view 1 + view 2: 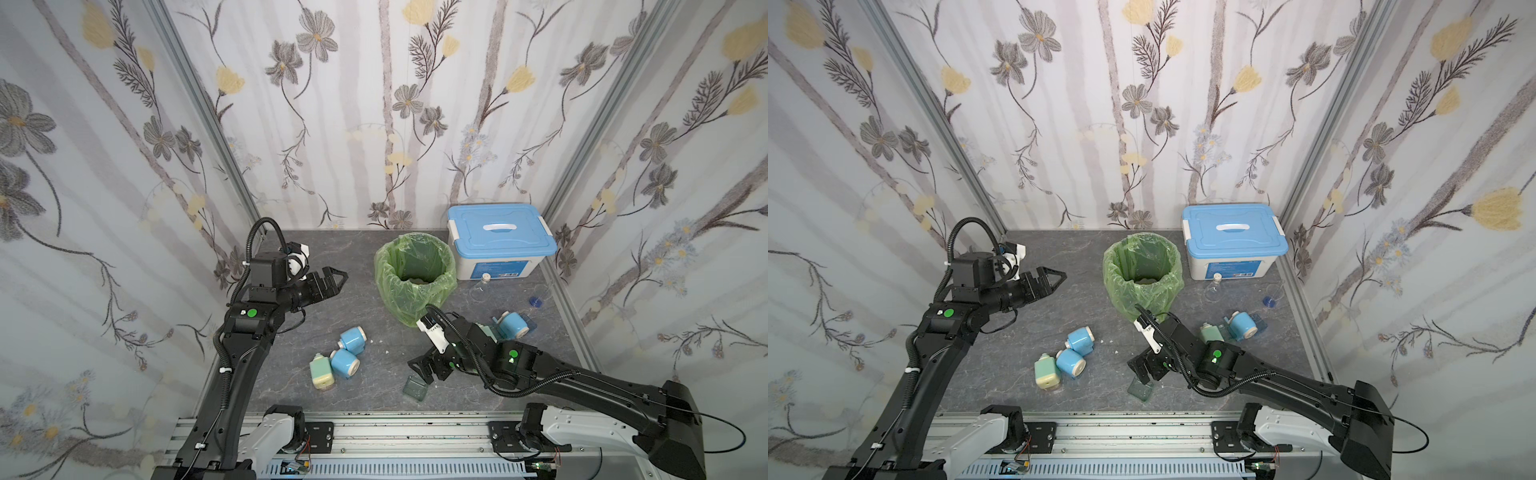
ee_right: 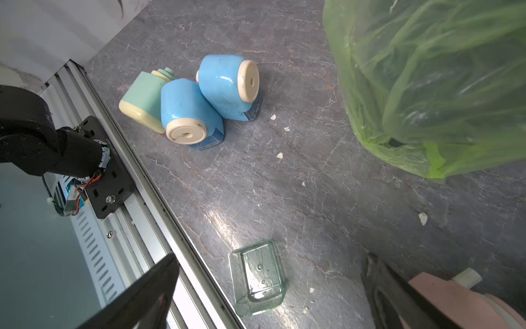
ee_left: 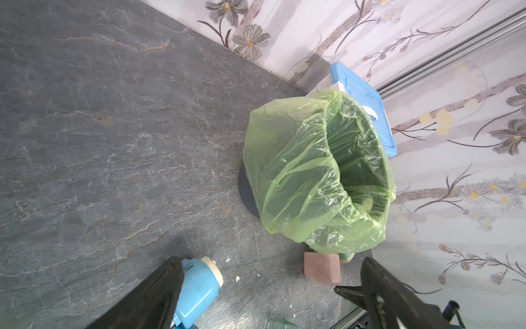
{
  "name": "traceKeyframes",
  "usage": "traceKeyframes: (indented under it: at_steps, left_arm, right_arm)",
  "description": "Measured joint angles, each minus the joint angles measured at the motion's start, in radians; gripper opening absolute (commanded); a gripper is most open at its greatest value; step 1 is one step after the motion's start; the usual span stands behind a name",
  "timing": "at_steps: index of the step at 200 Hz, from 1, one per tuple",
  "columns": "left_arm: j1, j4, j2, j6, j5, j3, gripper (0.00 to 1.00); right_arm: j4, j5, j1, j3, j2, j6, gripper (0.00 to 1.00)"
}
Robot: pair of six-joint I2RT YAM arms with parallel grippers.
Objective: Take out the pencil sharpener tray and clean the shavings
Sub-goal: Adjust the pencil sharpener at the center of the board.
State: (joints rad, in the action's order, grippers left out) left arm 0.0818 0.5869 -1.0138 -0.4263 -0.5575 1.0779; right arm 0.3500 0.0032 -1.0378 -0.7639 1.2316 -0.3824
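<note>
The clear greenish tray (image 1: 415,388) lies loose on the grey table (image 1: 357,307), close to the front rail and apart from every sharpener. The right pincer (image 1: 422,370) hangs just above and behind it with its jaws spread wide, gripping nothing. In the right wrist view the tray shows between the two dark fingers (image 2: 153,290), touched by neither. The shavings (image 2: 279,155) are small whitish flecks scattered over the table between the tray, the bin and a cluster of three sharpeners. That cluster is two blue sharpeners (image 1: 352,338) lying on their sides and touching each other, with a mint-green sharpener (image 1: 321,371) against the one nearer the front. The bin (image 1: 415,276), lined with a green bag, stands mid-table toward the back. A white box (image 1: 500,239) with a blue lid sits in the back right corner just beside it. Another blue sharpener (image 1: 513,325) lies near the right wall, behind the right arm. The left pincer (image 1: 334,280) is held above the table to the left of the bin, well apart from the sharpeners. Its jaws are likewise wide and empty, pointing toward the bin.
</note>
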Motion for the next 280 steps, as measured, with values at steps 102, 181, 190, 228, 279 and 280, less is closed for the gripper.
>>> traceKeyframes:
  at_steps: [102, 181, 190, 228, 279, 280]
  left_arm:
    - [-0.026, -0.079, 0.002, 0.008, -0.067, -0.076, 1.00]
    - [-0.030, -0.100, -0.002, 0.007, -0.076, -0.081, 1.00]
    - [-0.031, -0.105, -0.002, 0.007, -0.078, -0.083, 1.00]
    - [-0.036, -0.113, -0.002, 0.007, -0.082, -0.090, 1.00]
    - [-0.042, -0.124, -0.003, 0.002, -0.091, -0.097, 1.00]
    - [-0.042, -0.125, -0.003, 0.002, -0.091, -0.098, 1.00]
  right_arm:
    - [0.061, -0.032, 0.068, 0.018, 0.203, -0.127, 1.00]
    - [0.094, 0.018, 0.130, 0.057, 0.202, -0.087, 1.00]
    - [0.088, 0.010, 0.119, 0.058, 0.187, -0.068, 1.00]
    - [0.023, -0.085, 0.099, 0.081, 0.126, 0.014, 1.00]
    - [-0.001, -0.153, -0.005, 0.043, 0.185, 0.089, 1.00]
    - [-0.002, -0.154, -0.007, 0.043, 0.188, 0.090, 1.00]
